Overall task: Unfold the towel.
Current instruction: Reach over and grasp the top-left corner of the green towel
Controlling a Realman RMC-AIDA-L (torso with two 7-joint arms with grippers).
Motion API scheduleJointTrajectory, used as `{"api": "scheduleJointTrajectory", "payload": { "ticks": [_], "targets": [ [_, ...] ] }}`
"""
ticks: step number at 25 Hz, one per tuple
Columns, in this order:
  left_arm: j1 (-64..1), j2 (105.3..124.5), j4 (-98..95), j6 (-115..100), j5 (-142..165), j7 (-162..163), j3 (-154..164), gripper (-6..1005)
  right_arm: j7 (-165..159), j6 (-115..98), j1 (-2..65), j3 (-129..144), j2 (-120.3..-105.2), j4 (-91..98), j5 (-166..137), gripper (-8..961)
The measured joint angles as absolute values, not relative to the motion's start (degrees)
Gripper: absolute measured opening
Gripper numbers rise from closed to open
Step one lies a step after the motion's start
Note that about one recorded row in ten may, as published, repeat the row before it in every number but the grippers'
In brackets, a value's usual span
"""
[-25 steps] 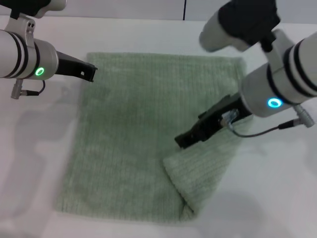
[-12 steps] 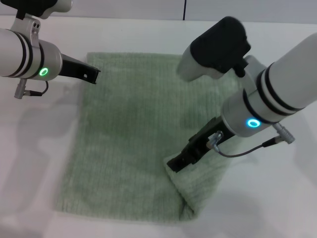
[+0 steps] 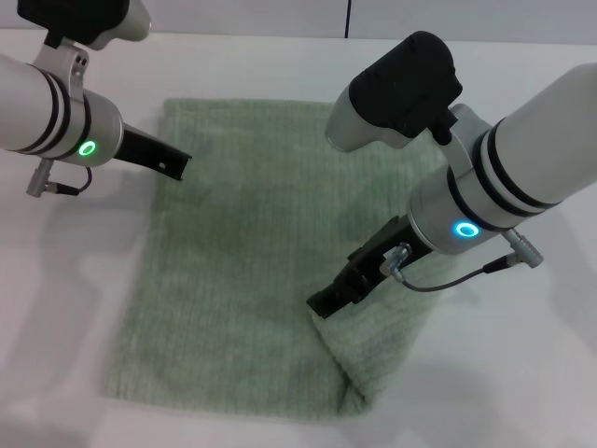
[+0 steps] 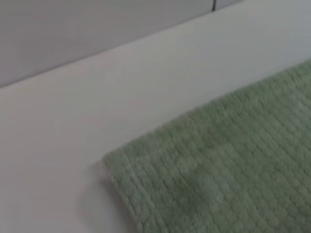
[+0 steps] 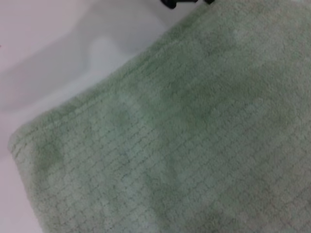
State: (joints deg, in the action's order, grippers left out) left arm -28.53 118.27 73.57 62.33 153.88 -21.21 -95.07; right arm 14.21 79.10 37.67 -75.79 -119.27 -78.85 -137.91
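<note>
The pale green towel (image 3: 242, 261) lies flat on the white table, with a flap (image 3: 378, 341) folded over on its near right part. My right gripper (image 3: 325, 301) is down at the inner edge of that flap, touching or just above the cloth. At the towel's far left edge my left gripper (image 3: 177, 165) hovers close to the corner. The left wrist view shows a hemmed towel corner (image 4: 218, 170) on the table. Ribbed towel cloth (image 5: 194, 136) with a rounded corner fills the right wrist view.
The white table (image 3: 56, 308) surrounds the towel on all sides. A pale wall with a dark vertical seam (image 3: 348, 17) runs behind the table's far edge. A dark part (image 5: 181, 3) shows at the rim of the right wrist view.
My right arm has swung down and toward the near left, bringing its gripper onto the flap's inner edge. The left gripper has shifted slightly along the towel's far left edge.
</note>
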Motion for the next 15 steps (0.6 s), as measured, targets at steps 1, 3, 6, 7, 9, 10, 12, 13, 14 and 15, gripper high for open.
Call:
{"api": "scheduleJointTrajectory", "payload": {
  "ticks": [1,3,6,7,9,10,12,13,14,15],
  "targets": [
    [-28.6,118.29,73.4,62.7,154.0,-21.2,-95.0,17,14.2,78.9,37.7,-75.7,-119.27,-78.8,-137.9,791],
    [-28.7,118.3,73.2,63.2,154.0,-21.2,-95.0,17,14.3,78.4,37.7,-75.3,-119.27,-78.6,-137.9,790],
    [-29.0,118.3,72.5,63.5,154.0,-21.2,-94.9,18,14.6,77.4,37.7,-74.9,-119.27,-77.9,-137.9,790],
    [-29.0,118.3,72.3,63.5,154.0,-21.2,-94.9,18,14.7,77.0,37.8,-74.7,-119.27,-77.5,-137.8,789],
    [-29.0,118.3,72.2,63.6,154.0,-21.2,-94.9,19,14.8,76.2,38.2,-74.0,-119.27,-76.5,-137.5,789],
    [-29.0,118.3,72.2,63.7,154.0,-21.2,-94.9,19,14.8,75.9,38.4,-73.6,-119.27,-76.0,-137.3,789],
    [-28.9,118.3,72.2,63.9,154.0,-21.2,-94.8,20,14.8,75.5,38.9,-73.0,-119.27,-75.1,-137.1,788],
    [-28.9,118.3,72.2,63.9,154.0,-21.2,-94.8,20,14.9,75.3,39.0,-72.6,-119.27,-74.8,-137.1,788],
    [-28.9,118.3,72.2,63.9,154.0,-21.2,-94.8,20,14.9,75.2,39.1,-72.5,-119.27,-74.7,-137.1,788],
    [-28.9,118.3,72.2,63.9,154.0,-21.2,-94.8,20,14.9,75.1,39.1,-72.3,-119.27,-74.6,-137.1,787]
  ]
}}
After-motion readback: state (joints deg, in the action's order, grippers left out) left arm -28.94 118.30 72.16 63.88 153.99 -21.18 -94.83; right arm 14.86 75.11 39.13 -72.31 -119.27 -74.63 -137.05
